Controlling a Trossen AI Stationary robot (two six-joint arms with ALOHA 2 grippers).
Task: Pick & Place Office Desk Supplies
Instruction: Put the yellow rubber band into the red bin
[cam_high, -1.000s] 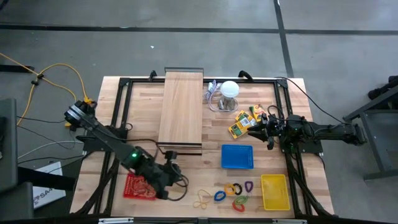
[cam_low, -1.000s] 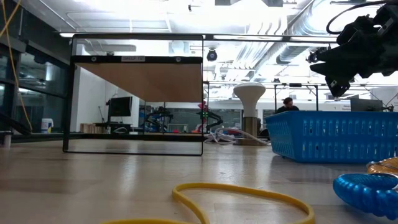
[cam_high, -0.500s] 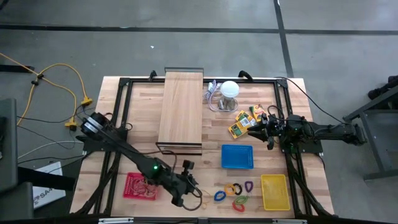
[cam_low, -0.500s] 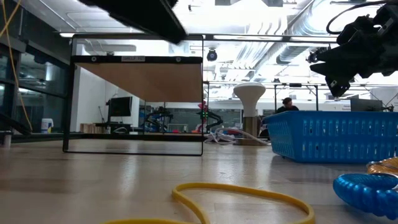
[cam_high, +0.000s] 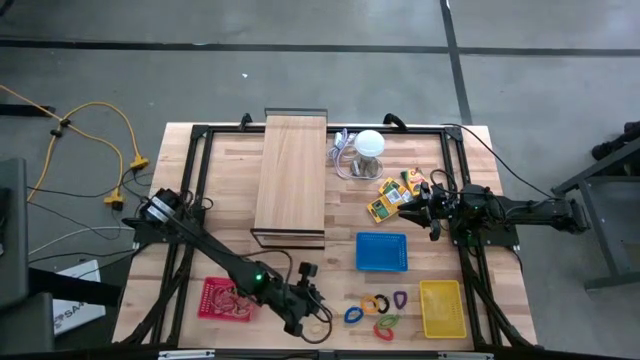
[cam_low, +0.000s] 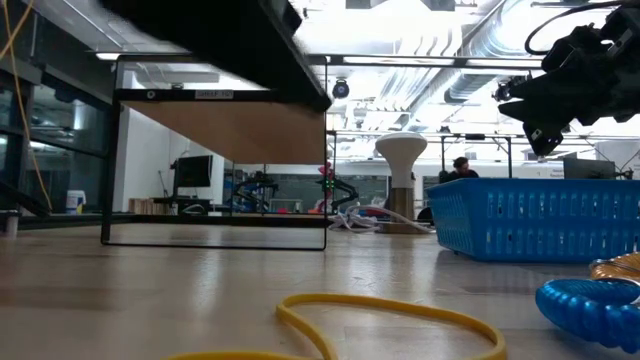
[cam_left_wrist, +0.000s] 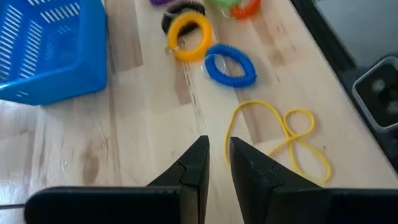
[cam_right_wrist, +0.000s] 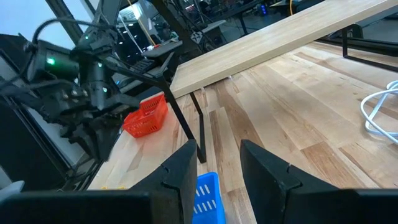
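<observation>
— Two sets of fingers: your left (cam_left_wrist: 216, 163), lower centre, stand narrowly parted, empty.
— And the yellow band (cam_left_wrist: 283, 138)?
— Just beside them on the surface (cam_left_wrist: 143, 124). Your right (cam_right_wrist: 217, 163), mid-right, are parted too.

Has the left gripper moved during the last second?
Yes. In the high view the left gripper has swung rightward from just right of the red basket to near the yellow rubber band.
</observation>
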